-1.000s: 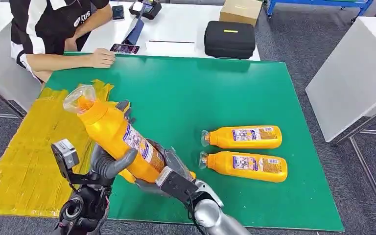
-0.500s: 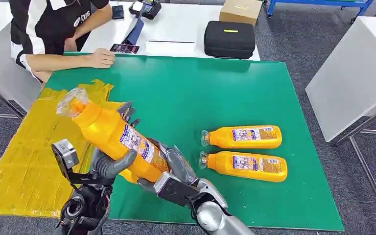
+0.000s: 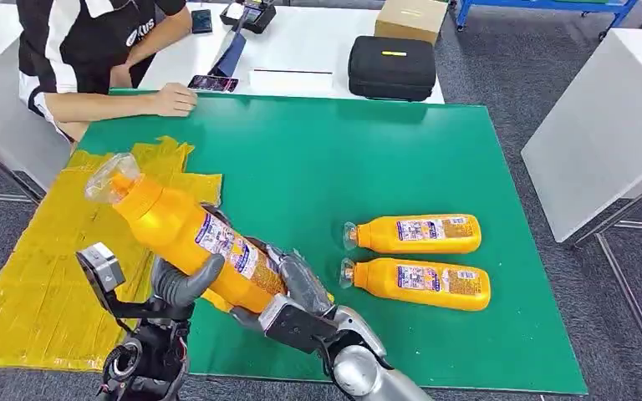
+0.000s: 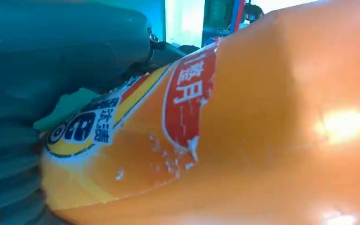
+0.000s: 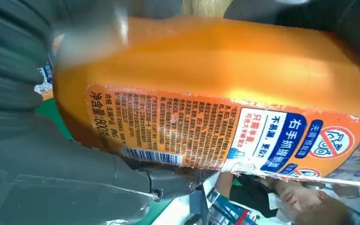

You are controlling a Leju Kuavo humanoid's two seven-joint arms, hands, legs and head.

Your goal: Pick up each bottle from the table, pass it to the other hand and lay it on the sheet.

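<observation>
A large orange bottle (image 3: 192, 242) with a clear cap hangs tilted over the table's left front, its cap pointing out over the yellow sheet (image 3: 42, 276). My left hand (image 3: 182, 282) grips its middle, thumb across the front. My right hand (image 3: 294, 288) wraps around the base end. The left wrist view presses close to the bottle's red and white label (image 4: 187, 93); the right wrist view has the printed back label (image 5: 206, 131) above my grey thumb (image 5: 136, 178). Two more orange bottles (image 3: 418, 234) (image 3: 422, 282) lie side by side on the green table (image 3: 343, 159), caps pointing left, and a third lies mostly hidden under the held one.
A person sits at the far left corner with a hand (image 3: 171, 98) resting on the table edge beside a phone (image 3: 211, 83). On the white table behind stand a black case (image 3: 393, 67) and a cardboard box (image 3: 411, 17). Another white table (image 3: 610, 125) stands to the right.
The held bottle has swung left and tipped lower, its cap now further out over the yellow sheet. Both hands shifted slightly left with it. The two bottles lying side by side have not moved.
</observation>
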